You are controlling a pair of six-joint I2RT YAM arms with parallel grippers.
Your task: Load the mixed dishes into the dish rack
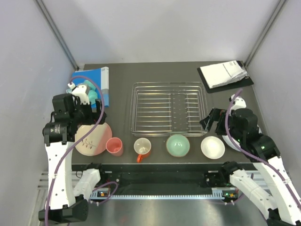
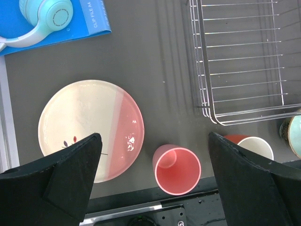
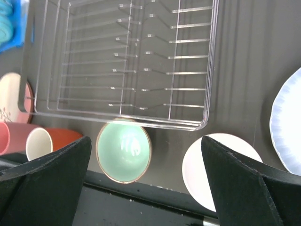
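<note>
The silver wire dish rack (image 1: 168, 113) stands empty mid-table. In a row in front of it are the cream-and-pink plate (image 1: 93, 139), the pink cup (image 1: 114, 146), the orange mug (image 1: 142, 148), the mint-green bowl (image 1: 178, 145) and the white shallow bowl (image 1: 212, 147). My left gripper (image 1: 83, 114) is open and empty, hovering above the plate (image 2: 89, 127) and the pink cup (image 2: 178, 169). My right gripper (image 1: 210, 121) is open and empty, above the mint-green bowl (image 3: 124, 153) and the white bowl (image 3: 211, 165), at the rack's near right corner (image 3: 202, 123).
A blue book (image 1: 96, 82) with teal headphones (image 2: 47, 16) on it lies at the back left. White papers on a black board (image 1: 225, 74) lie at the back right. The black front rail (image 1: 160, 178) runs just in front of the dishes' row.
</note>
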